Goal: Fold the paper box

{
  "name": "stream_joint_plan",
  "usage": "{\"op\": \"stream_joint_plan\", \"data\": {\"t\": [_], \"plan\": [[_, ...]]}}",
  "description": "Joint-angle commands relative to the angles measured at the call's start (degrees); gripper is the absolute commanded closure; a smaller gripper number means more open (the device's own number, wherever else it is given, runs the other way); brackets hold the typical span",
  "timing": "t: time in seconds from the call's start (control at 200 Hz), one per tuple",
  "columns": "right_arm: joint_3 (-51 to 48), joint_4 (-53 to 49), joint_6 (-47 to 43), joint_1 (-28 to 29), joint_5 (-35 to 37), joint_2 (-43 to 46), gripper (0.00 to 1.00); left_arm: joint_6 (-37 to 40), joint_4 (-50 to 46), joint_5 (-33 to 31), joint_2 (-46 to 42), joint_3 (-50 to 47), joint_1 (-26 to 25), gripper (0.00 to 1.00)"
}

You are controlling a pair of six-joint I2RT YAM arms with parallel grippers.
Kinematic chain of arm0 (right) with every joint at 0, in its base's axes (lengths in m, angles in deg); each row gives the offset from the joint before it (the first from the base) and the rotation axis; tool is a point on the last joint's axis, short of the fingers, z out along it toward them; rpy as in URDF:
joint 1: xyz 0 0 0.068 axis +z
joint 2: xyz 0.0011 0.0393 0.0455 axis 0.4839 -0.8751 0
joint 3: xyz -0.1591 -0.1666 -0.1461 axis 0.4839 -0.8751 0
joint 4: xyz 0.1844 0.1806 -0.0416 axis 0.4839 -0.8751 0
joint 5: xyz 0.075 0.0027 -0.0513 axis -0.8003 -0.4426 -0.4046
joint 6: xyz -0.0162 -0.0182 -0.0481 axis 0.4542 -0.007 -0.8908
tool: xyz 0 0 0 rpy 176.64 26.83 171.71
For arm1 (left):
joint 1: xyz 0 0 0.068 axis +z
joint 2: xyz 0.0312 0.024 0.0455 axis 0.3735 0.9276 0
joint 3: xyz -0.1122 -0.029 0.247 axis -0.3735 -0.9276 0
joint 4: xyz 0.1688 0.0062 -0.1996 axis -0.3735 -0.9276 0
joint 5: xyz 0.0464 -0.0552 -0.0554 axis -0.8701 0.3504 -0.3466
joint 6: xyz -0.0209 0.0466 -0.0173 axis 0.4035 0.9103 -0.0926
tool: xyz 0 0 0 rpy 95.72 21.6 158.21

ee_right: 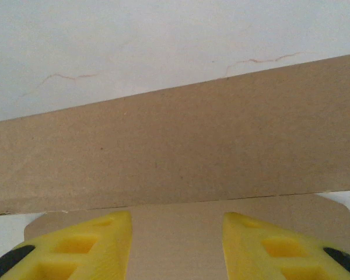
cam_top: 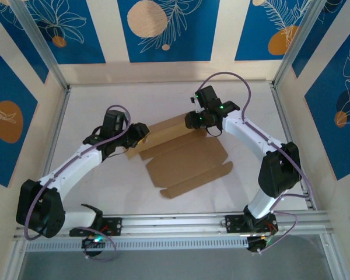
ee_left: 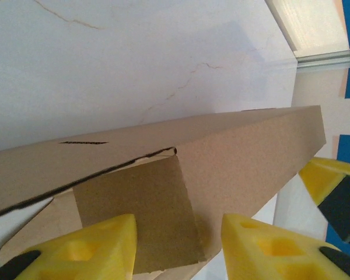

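The paper box is a brown die-cut cardboard sheet lying in the middle of the white table, with its far long panel tilted up. My left gripper is at the panel's left end. In the left wrist view its yellow fingers stand apart, and a square side flap lies between them under the raised panel. My right gripper is at the panel's right end. Its jaws are apart over a flat flap, with the long panel just ahead.
A metal rail runs along the near edge between the arm bases. Metal posts and patterned blue walls close in the table on three sides. Bare white tabletop lies around the sheet.
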Motion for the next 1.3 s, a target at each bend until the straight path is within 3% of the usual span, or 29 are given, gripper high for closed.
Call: {"op": "stream_joint_plan", "data": {"t": [0.0, 0.2, 0.335, 0.57, 0.77, 0.93, 1.085, 1.295], "plan": [[-0.4, -1.4, 0.9, 0.2, -0.9, -0.3, 0.55, -0.6, 3.0, 1.5, 1.7, -0.2, 0.3, 0.59], [4.2, -5.8, 1.0, -0.7, -2.7, 2.0, 0.54, 0.1, 2.4, 0.6, 2.2, 0.1, 0.3, 0.59], [7.2, -7.8, 1.3, -4.2, -6.0, 3.2, 0.51, 0.4, 2.1, 0.4, 2.3, 0.0, 0.4, 0.59], [12.9, -10.6, 1.7, -8.0, 1.8, -2.0, 0.44, 0.5, 2.7, 0.9, 3.4, 0.1, 0.4, 0.59], [14.7, -11.3, 2.1, -10.5, 1.0, -7.9, 0.47, 1.3, 2.5, 0.8, 4.0, 0.2, 0.5, 0.59], [12.5, -9.7, 3.9, -12.1, -2.9, -9.9, 0.56, 1.6, 3.0, 1.3, 5.4, 0.5, 0.6, 0.59], [8.4, -6.6, 6.2, -13.2, -7.6, -9.0, 0.63, 2.5, 3.5, 1.9, 6.9, 1.3, 0.8, 0.59], [2.3, -2.7, 10.1, -14.8, -13.7, -5.9, 0.64, 2.1, 7.3, 5.6, 9.5, 2.0, 2.2, 0.61]]}}
